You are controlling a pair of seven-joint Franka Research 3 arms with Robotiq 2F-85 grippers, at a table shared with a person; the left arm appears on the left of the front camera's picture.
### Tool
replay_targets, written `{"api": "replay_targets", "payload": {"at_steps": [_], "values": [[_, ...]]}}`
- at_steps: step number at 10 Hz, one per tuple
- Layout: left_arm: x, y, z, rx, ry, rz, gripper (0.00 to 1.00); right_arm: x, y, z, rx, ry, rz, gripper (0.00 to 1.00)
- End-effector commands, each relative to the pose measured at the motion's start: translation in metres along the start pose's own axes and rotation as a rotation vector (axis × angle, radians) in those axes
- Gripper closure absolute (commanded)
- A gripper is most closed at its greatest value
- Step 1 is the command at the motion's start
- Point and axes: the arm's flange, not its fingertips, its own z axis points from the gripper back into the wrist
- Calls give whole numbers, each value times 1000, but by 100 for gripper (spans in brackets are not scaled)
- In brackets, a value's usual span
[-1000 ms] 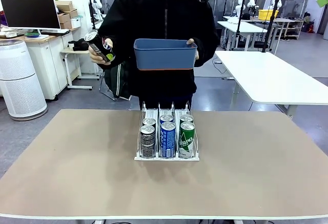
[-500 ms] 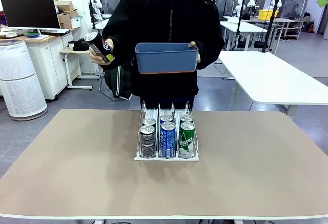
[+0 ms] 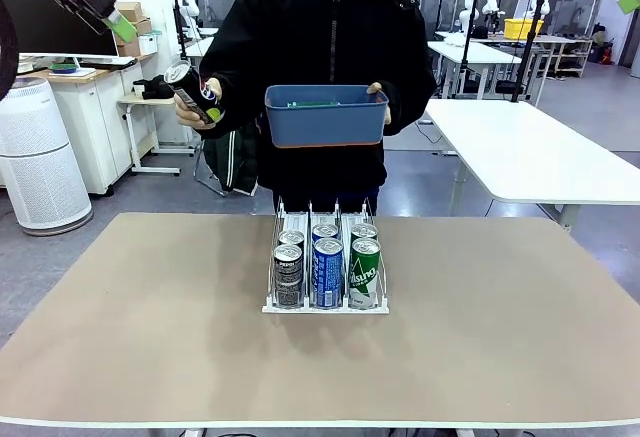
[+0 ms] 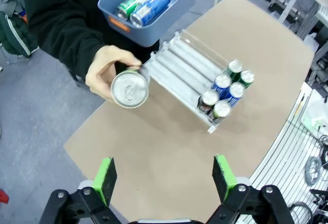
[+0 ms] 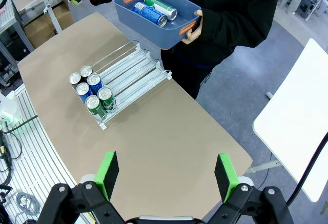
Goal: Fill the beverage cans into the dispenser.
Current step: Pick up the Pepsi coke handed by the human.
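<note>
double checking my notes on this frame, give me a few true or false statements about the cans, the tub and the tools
1. The dispenser holds six cans. True.
2. The blue tub is empty. False: a green can and a blue can lie in it.
3. The person holds the tub up. True.
4. The person's other hand holds a green can. False: it holds a black can.
5. The left tool is shut. False: it is open.

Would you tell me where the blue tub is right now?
In the front view the blue tub is off the table, held in the person's hand above and beyond the dispenser; a green can and a blue can lie in it.
</note>
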Motion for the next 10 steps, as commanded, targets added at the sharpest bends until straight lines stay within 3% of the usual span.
{"api": "replay_targets", "payload": {"at_steps": [1,4,6,8,10], "values": [[10,2,-10,61,35,-37,0,0,1,-1,8,-10,2,0],[16,5,-44,25,29,-96,0,0,1,-1,8,-10,2,0],[17,5,-51,40,-34,-65,0,0,1,-1,8,-10,2,0],[23,5,-48,38,18,-65,0,0,1,-1,8,-10,2,0],[24,6,-51,39,6,-57,0,0,1,-1,8,-10,2,0]]}}
